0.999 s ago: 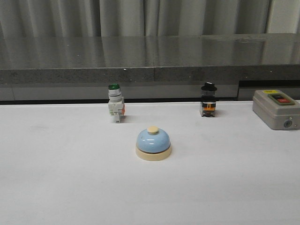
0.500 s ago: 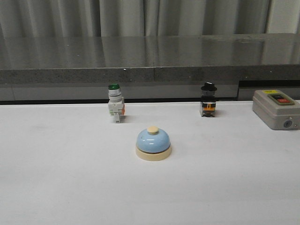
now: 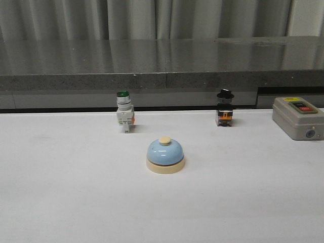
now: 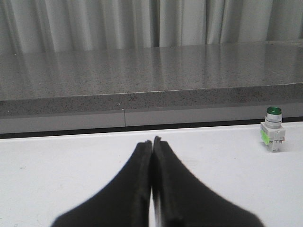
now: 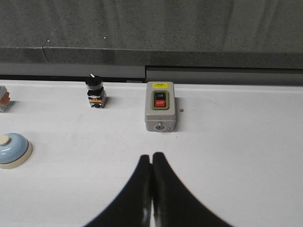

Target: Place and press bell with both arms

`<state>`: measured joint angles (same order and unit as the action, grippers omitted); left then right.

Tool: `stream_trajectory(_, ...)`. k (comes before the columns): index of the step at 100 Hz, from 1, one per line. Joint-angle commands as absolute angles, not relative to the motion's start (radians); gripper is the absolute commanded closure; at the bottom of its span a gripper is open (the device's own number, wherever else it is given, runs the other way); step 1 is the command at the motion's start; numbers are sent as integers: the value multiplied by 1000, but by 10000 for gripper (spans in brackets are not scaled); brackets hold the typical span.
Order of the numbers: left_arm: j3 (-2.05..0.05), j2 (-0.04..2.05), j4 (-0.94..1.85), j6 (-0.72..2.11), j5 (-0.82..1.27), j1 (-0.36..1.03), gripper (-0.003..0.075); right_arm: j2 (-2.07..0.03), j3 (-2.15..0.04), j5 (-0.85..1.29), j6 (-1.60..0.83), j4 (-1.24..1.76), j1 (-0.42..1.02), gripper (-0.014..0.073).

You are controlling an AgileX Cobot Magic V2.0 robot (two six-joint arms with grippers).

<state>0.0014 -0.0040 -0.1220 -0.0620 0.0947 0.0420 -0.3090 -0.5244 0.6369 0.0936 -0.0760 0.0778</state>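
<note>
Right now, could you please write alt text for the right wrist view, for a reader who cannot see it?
The shut right end effector points over a white table toward a grey box with green and red buttons. A black switch stands beside it, and the blue bell sits at the frame's edge.

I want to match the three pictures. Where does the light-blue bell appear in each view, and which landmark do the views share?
Front view: the bell stands upright at the table's centre, nearer the camera than both switches.
Left wrist view: not in it; only the green-capped switch shows beyond the shut left end effector.
Right wrist view: the bell is cut by the picture's edge.
Shared landmark: the black-capped switch appears in the front and right wrist views.
</note>
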Motion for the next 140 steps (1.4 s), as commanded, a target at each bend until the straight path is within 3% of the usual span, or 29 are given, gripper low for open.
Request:
stream_trajectory(1, 43, -33, -121, -69, 17, 39, 739, -282, -500, 516, 92, -88, 70, 654)
stream_trajectory(48, 43, -33, -121, -69, 17, 39, 740, 30, -103, 227, 92, -65, 70, 654)
stream_trajectory(71, 43, -33, -121, -69, 17, 39, 739, 29, 14, 73, 92, -53, 70, 654)
stream_trajectory(140, 43, -33, -121, -69, 17, 39, 739, 29, 13, 71, 92, -52, 70, 654)
